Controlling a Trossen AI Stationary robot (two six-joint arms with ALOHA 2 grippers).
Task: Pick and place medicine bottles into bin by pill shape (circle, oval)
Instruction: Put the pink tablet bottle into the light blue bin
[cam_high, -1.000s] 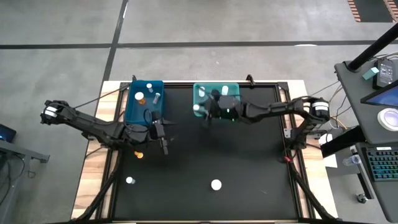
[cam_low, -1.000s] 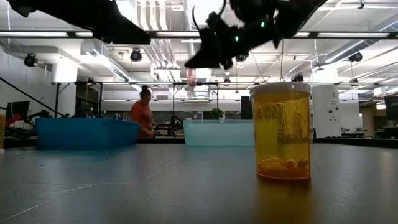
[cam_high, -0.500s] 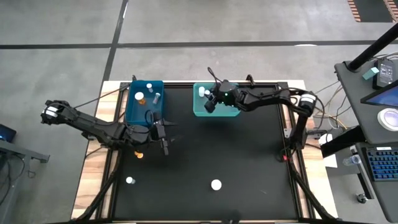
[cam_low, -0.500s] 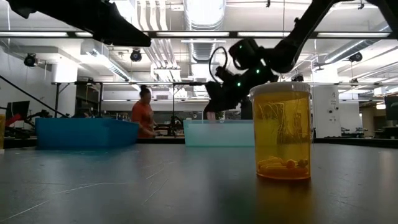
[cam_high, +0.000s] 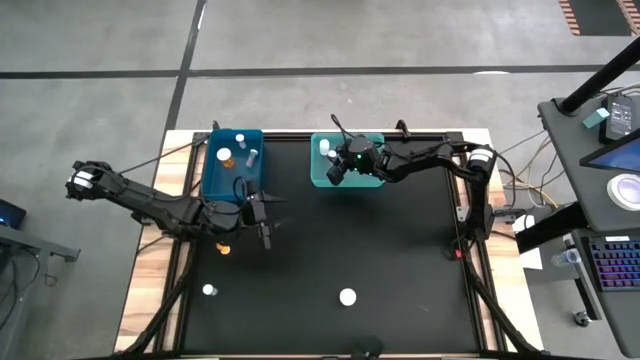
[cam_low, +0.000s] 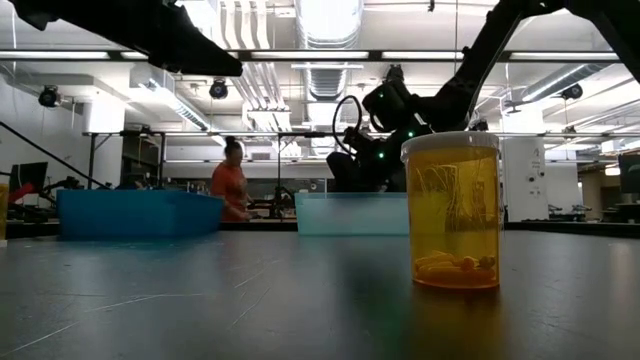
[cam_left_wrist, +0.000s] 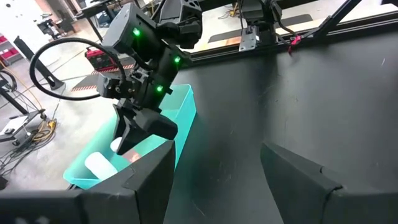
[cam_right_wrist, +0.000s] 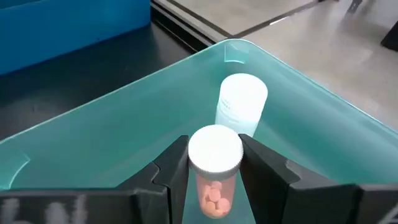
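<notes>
My right gripper (cam_high: 336, 171) reaches into the teal bin (cam_high: 368, 181) at the table's far side. It is shut on a clear medicine bottle (cam_right_wrist: 214, 163) with a white cap and pink pills. A white bottle (cam_right_wrist: 241, 99) lies in the bin just beyond it. The blue bin (cam_high: 215, 178) to the left holds a few bottles. My left gripper (cam_high: 263, 228) hovers open and empty near the blue bin's near edge. Loose bottles stand on the black table: an amber one (cam_low: 451, 211), a small one (cam_high: 208, 290), and another amber one (cam_high: 222, 247) beside my left arm. My right gripper pinches the clear bottle between its two fingers (cam_right_wrist: 173, 169), at the cap and the upper body just below it (cam_right_wrist: 214, 184). The fingers slant down from the table's right side. The bottle stands upright, cap up, inside the teal bin; whether its base touches the floor is hidden.
A person in an orange top (cam_low: 228, 186) stands in the room beyond the table. Open black table (cam_high: 400, 260) stretches between the bins and the near edge. A desk with a keyboard (cam_high: 610, 265) sits off the table's right side.
My right gripper has swung toward the table's far edge and come down into the teal bin, carrying the clear bottle from above the bin's rim to below it. It has rolled a little on the way. My left arm has kept still.
</notes>
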